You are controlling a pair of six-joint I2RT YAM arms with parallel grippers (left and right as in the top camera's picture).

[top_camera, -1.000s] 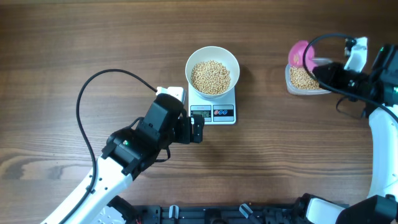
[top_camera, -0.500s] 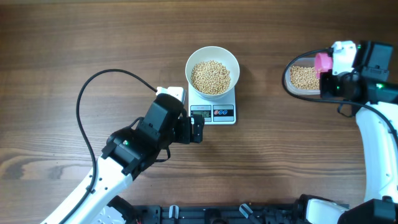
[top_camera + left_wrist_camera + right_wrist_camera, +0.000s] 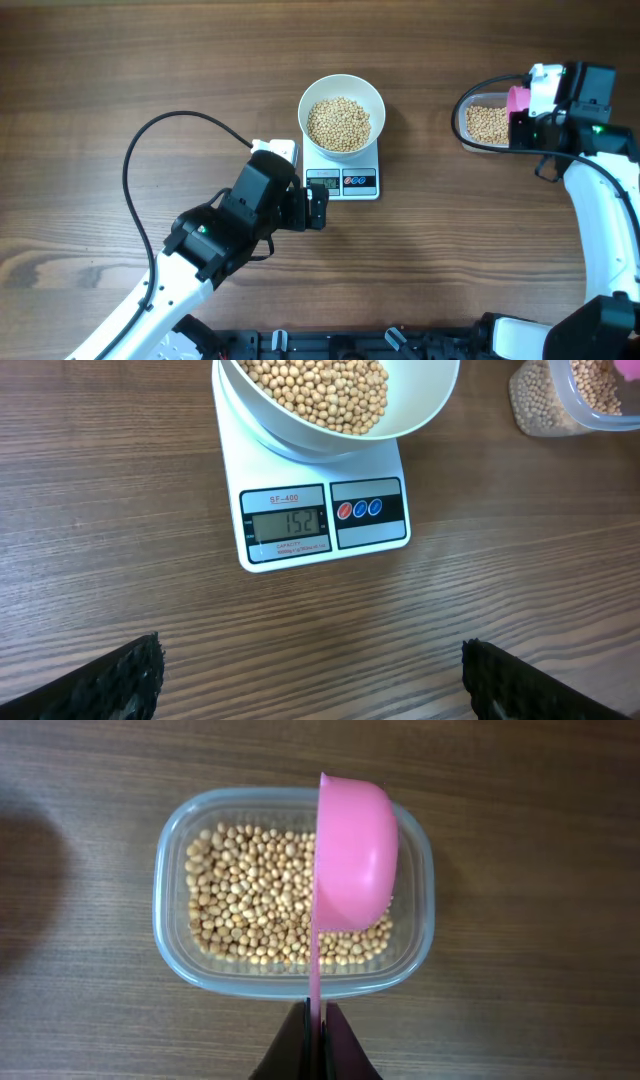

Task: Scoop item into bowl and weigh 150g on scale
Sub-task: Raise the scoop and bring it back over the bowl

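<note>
Beans (image 3: pixel 339 123) heaped in bowl (image 3: pixel 305 105); bowl on scale (image 3: pixel 342 183), display reads 152. Left gripper (image 3: pixel 310 680) jaws spread wide, empty, just before scale. Right gripper (image 3: pixel 316 1025) clenched on scoop (image 3: pixel 352 855) handle, scoop over tub (image 3: pixel 160 920) of beans.

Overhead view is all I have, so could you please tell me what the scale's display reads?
Observer: In the left wrist view, the scale shows 152 on its display.
Operator: Thank you. Is the right hand gripping the pink scoop?
Observer: Yes. The right wrist view shows that hand shut on the scoop's thin handle, with the scoop turned on its edge over the clear tub.
Operator: And is anything between the fingers of the left hand?
Observer: No. The left wrist view shows it open, fingertips set wide apart with nothing gripped.
</note>
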